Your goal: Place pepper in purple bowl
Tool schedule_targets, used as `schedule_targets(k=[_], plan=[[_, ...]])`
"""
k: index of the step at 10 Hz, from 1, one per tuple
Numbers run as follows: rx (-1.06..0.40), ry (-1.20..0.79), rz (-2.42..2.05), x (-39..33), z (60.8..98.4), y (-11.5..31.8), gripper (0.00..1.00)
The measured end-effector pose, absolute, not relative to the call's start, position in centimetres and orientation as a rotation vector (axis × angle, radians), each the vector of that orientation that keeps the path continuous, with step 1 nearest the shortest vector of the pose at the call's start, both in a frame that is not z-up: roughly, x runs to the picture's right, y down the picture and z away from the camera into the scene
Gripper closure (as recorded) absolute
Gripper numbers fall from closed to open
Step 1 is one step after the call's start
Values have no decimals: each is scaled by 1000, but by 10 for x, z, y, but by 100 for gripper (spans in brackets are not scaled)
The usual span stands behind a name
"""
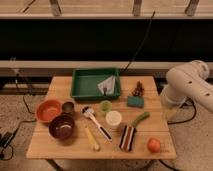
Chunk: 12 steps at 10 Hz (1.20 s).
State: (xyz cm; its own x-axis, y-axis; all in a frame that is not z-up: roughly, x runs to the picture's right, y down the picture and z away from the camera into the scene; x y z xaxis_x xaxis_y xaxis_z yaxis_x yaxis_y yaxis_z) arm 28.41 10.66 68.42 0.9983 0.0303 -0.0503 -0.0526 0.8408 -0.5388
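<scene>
1. The pepper (140, 119) is slim, green and slightly curved. It lies flat on the wooden desk (60, 91), right of centre. It runs diagonally, its upper end towards the right and its lower end towards the left.
2. A round white cup (113, 118) stands near the pepper's lower end on the left. A teal sponge (135, 101) lies just behind it, and a dark striped packet (128, 137) stands just in front.
3. The purple bowl (62, 126) is round and dark maroon with a paler inside. It stands upright on the left part of the desk, well apart from the pepper.
4. An orange bowl (48, 110) stands behind and to the left of the purple bowl, close to it. A small metal can (68, 107) stands just to the right of it.
5. Between the bowl and the pepper lie a white-headed utensil (95, 120) and a long yellow stick (92, 138). A small green cup (105, 106) stands behind the white cup.
6. A green tray (80, 84) at the back of the desk holds a pale folded object (107, 85). A small brown cluster (138, 89) lies to its right.
7. An orange fruit (154, 145) sits near the front right corner.
8. The white arm (192, 85) stands beside the desk's right edge. The pincer (171, 107) hangs at its lower end, off to the right of the pepper and touching nothing. Whether it is open or closed cannot be told.
</scene>
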Motion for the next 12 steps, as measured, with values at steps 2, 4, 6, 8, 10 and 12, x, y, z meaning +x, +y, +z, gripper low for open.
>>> schedule_targets(k=[2,4,6,8,10,12], plan=[[-577,26,33,285,690,105,35],[-607,-12,13,284,724,104,35],[-638,-60,-4,281,761,105,35],[-667,-94,-13,278,783,109,35],[-713,-121,-12,277,807,124,35],[-743,-145,-7,275,824,136,35]])
